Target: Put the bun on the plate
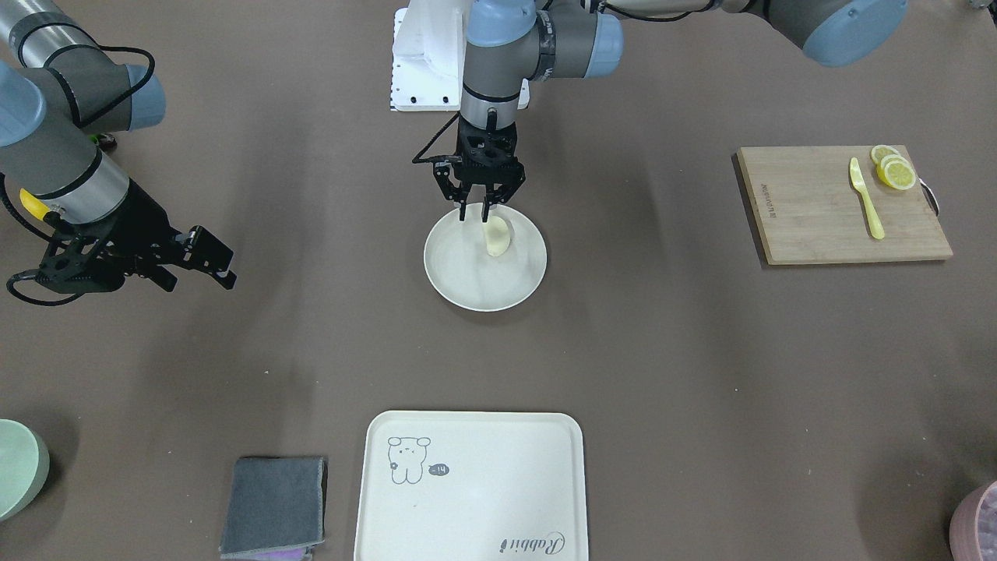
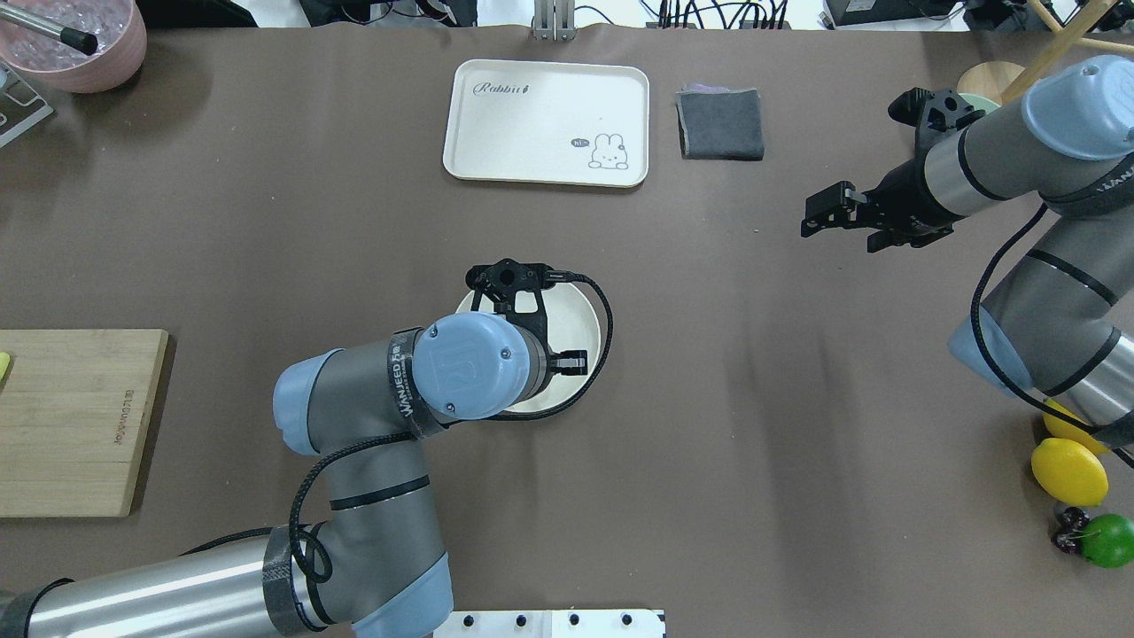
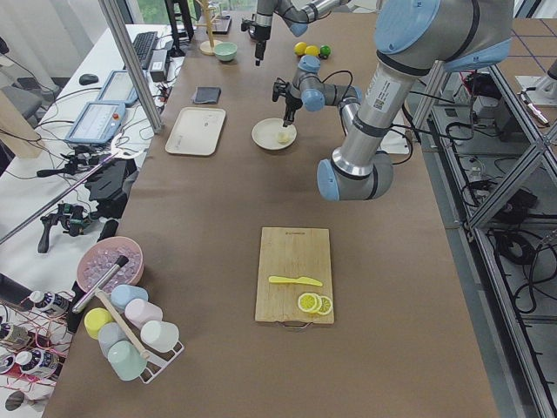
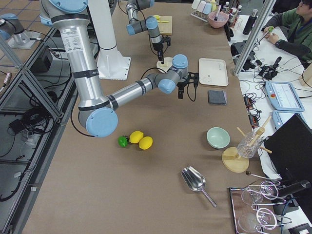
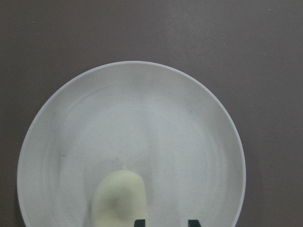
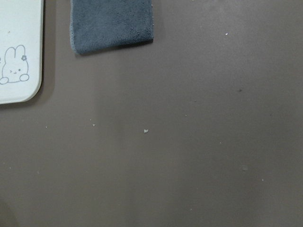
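The bun (image 1: pixel 497 236), a small pale half-moon lump, lies on the round cream plate (image 1: pixel 459 292) at mid-table. My left gripper (image 1: pixel 473 212) hangs straight down over the plate's robot-side part, open, with the bun just beside its fingertips and nothing between them. In the left wrist view the bun (image 5: pixel 118 198) rests on the plate (image 5: pixel 142 118) to the left of the two fingertips (image 5: pixel 139 222). My right gripper (image 1: pixel 199 279) hovers open and empty over bare table far off to the side. The overhead view hides the bun under the left wrist; part of the plate (image 2: pixel 576 328) shows.
A cream tray (image 1: pixel 475 483) with a drawing and a folded grey cloth (image 1: pixel 274 505) lie at the operators' edge. A wooden cutting board (image 1: pixel 826 206) holds lemon slices (image 1: pixel 894 170) and a yellow knife (image 1: pixel 866 197). A pale green bowl (image 1: pixel 15 466) sits at a corner.
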Controlling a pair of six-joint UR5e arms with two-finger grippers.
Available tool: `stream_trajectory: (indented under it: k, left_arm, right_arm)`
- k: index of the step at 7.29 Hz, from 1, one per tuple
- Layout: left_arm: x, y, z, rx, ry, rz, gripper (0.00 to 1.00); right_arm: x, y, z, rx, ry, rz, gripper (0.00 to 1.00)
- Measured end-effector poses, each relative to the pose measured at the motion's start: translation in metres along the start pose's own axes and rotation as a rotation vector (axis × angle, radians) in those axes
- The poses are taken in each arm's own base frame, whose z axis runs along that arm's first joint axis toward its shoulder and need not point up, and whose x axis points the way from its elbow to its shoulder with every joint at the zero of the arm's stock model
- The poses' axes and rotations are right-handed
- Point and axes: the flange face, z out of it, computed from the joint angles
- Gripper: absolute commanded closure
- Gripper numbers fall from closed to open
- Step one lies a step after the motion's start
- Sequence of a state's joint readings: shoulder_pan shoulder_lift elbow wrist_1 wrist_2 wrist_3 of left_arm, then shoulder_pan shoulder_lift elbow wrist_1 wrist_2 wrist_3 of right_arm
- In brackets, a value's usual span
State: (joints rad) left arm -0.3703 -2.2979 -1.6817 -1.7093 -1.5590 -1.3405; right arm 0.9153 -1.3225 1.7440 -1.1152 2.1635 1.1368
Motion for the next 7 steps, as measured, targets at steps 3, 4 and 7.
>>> stream_trajectory:
  k: [3, 4, 7]
  left_arm:
    - [-0.051, -0.102, -0.042, 0.045, 0.010, 0.004, 0.02]
    - [-0.096, -0.132, -0.056, 0.072, -0.010, 0.054, 0.02]
    - [-0.234, -0.204, -0.083, 0.167, -0.139, 0.117, 0.02]
  right_arm:
    - [0.029, -0.020, -0.015, -0.018, 0.010, -0.041, 0.00]
    - [0.058, -0.036, -0.022, -0.037, 0.025, -0.066, 0.00]
    - [0.196, -0.063, -0.064, -0.084, 0.143, -0.113, 0.00]
